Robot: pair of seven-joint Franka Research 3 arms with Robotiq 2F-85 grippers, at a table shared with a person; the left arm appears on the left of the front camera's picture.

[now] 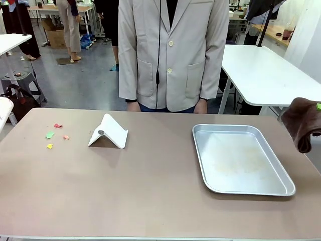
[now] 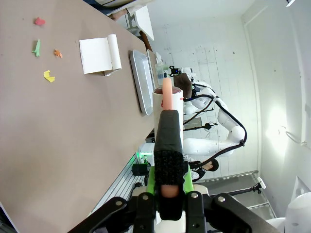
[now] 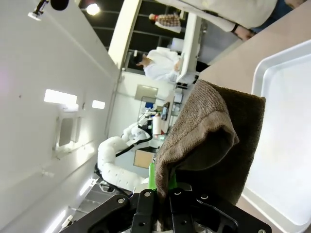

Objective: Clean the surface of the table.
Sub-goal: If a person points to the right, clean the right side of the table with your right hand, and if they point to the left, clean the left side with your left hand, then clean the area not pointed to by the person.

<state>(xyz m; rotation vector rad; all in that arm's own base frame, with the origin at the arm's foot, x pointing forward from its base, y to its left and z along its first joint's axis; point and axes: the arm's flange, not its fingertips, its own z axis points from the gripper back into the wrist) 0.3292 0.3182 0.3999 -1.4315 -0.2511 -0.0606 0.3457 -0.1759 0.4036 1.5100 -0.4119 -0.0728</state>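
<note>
The tabletop [image 1: 150,201] is a plain matte taupe-brown with a thin pale edge. At the left of the front view lie a pink-red scrap [image 1: 57,125], a green scrap [image 1: 49,134], an orange scrap [image 1: 66,137] and a yellow scrap [image 1: 49,146]. The folded card [image 1: 111,131] is white. The tray [image 1: 225,126] at the right is silver, its floor dulled by faint yellowish smears. The person's jacket [image 1: 173,50] is pale beige with white buttons. The cloth [image 1: 303,123] at the right edge is dark brown with a looped texture. The right tool [image 3: 167,194] clamping it is black with a bright green pad. The left tool [image 2: 168,126] is black and green too, pinched on a peach strip [image 2: 166,87] in front of a white cylinder [image 2: 160,104].
</note>
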